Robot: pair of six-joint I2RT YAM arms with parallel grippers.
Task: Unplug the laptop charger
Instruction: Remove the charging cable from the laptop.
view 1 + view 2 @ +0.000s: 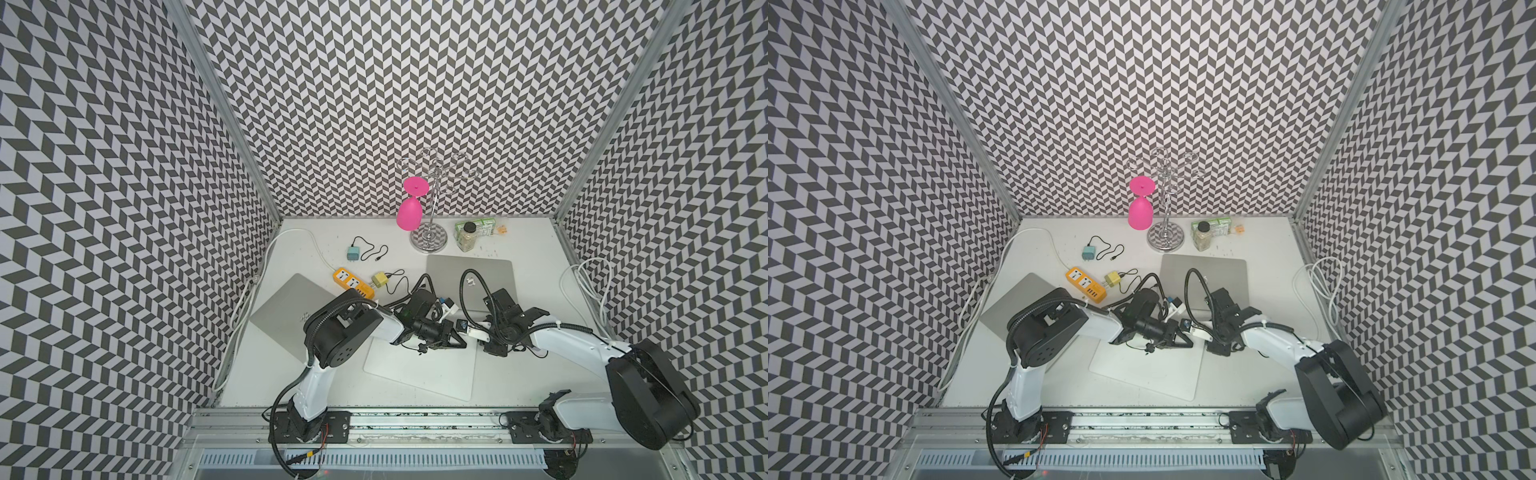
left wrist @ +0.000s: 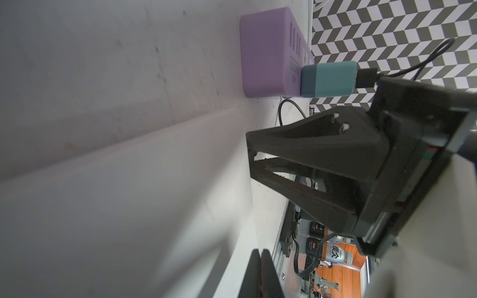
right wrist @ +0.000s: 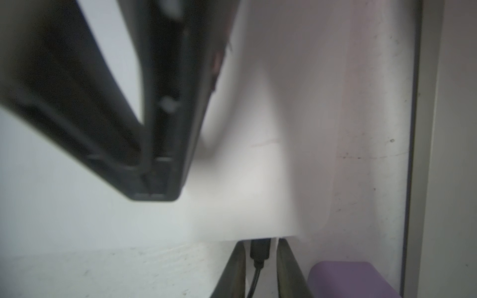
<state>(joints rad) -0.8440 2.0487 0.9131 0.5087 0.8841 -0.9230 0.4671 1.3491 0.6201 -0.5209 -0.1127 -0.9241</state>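
Note:
A white laptop [image 1: 419, 374] [image 1: 1150, 370] lies closed in the middle of the table. A black charger plug [image 3: 260, 249] sits in its edge. My right gripper [image 1: 485, 348] [image 3: 260, 243] is open, one finger on each side of the plug with a thin gap on both sides. My left gripper [image 1: 461, 343] [image 2: 260, 254] is shut and empty, its tips resting on the laptop lid near that corner. A yellow-green charger [image 1: 379, 279], teal in the left wrist view [image 2: 327, 78], sits at the orange power strip [image 1: 353, 284], which looks purple there [image 2: 271, 51].
A grey laptop [image 1: 286, 311] lies at the left and another [image 1: 469, 274] behind the arms. A loose teal charger [image 1: 353, 253], a chrome stand [image 1: 428, 239] with a pink glass [image 1: 409, 212] and a jar [image 1: 467, 239] stand at the back. White cables [image 1: 590, 282] coil at the right.

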